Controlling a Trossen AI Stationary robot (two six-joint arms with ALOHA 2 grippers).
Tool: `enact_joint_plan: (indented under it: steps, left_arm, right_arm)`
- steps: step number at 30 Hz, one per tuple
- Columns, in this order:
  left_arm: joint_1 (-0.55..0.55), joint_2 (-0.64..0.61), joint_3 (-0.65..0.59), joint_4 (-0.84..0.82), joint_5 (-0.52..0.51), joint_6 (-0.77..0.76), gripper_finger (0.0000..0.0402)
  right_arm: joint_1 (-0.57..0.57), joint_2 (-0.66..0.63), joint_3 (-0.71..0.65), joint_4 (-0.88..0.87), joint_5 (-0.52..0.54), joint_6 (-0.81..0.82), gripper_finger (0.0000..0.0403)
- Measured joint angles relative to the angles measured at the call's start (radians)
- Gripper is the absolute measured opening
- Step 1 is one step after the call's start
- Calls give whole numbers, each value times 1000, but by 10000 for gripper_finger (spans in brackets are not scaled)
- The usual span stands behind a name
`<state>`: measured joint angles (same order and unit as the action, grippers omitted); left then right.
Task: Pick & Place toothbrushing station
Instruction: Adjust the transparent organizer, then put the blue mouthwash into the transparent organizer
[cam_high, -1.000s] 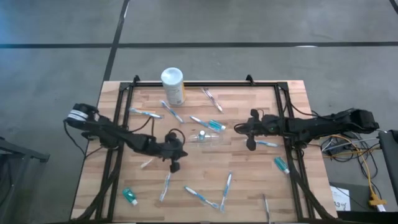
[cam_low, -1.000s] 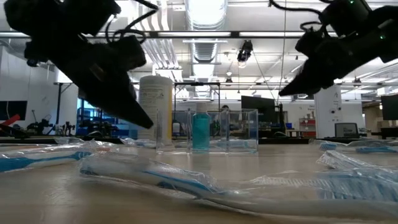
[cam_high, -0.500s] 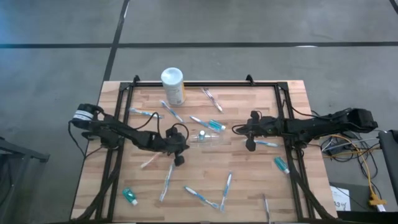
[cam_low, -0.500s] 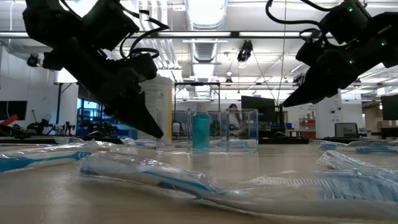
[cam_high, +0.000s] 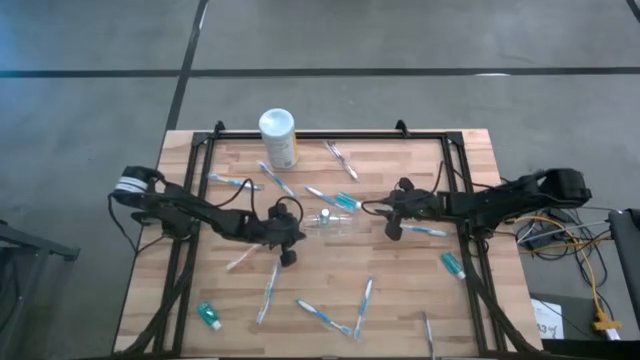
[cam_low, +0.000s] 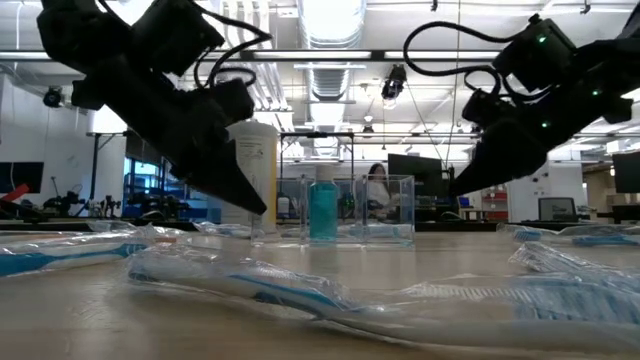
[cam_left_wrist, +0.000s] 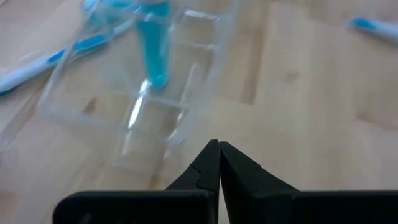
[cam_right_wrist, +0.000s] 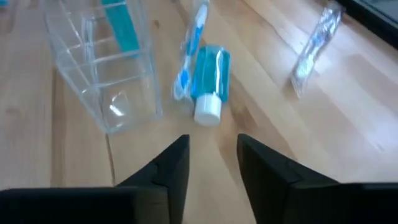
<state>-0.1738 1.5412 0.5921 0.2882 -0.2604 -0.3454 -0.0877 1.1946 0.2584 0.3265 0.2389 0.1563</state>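
Observation:
The toothbrushing station (cam_high: 335, 221) is a clear, colourless plastic holder with compartments. It stands upright on its base at the table's middle, and a teal bottle (cam_low: 322, 210) stands in it. My left gripper (cam_high: 298, 236) hangs shut just left of the station (cam_left_wrist: 137, 93), its tips (cam_left_wrist: 217, 146) above bare wood and pointing at it. My right gripper (cam_high: 386, 214) hovers open on the station's right side. Its fingers (cam_right_wrist: 212, 146) are apart over the table, short of the station (cam_right_wrist: 102, 74).
A white canister (cam_high: 278, 138) stands at the far edge. Wrapped toothbrushes (cam_high: 322, 316) lie scattered over the table. A blue tube with a white cap (cam_right_wrist: 210, 74) lies beside the station, and teal tubes (cam_high: 208, 316) (cam_high: 453, 264) lie near the corners. A person (cam_low: 378, 190) shows behind the table.
My left gripper has moved toward the table's right and far side, closer to the station, and has dropped a little. My right gripper has moved toward the table's left, nearer the station. The station has stayed put.

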Motion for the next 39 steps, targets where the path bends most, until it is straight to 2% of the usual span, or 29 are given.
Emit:
enact_joint_plan:
  steps: [5, 12, 17, 21, 27, 30, 32, 39]
  left_arm:
    - [-11, -63, 7, 0, 96, 23, 14]
    - [-35, -156, -9, 0, 106, 39, 16]
    - [-49, -188, -26, -11, 106, 37, 15]
    - [-58, -187, -27, -22, 107, 37, 14]
    - [-61, -186, -27, -21, 107, 32, 14]
    - [-61, -186, -27, -19, 107, 31, 16]
    - [-61, -186, -27, -19, 107, 29, 16]
    - [-61, -186, -27, -19, 107, 28, 16]
  right_arm:
    - [-46, 112, 59, 18, 0, -52, 166]
    - [-96, 300, 167, 16, -5, -69, 191]
    - [-117, 389, 208, 16, -8, -78, 196]
    - [-119, 395, 211, 16, -12, -81, 196]
    - [-122, 322, 204, 28, -10, -77, 196]
    - [-126, 297, 215, 33, -56, -68, 196]
    - [-128, 296, 223, 26, -87, -67, 196]
    - [-141, 336, 224, 29, -82, -66, 196]
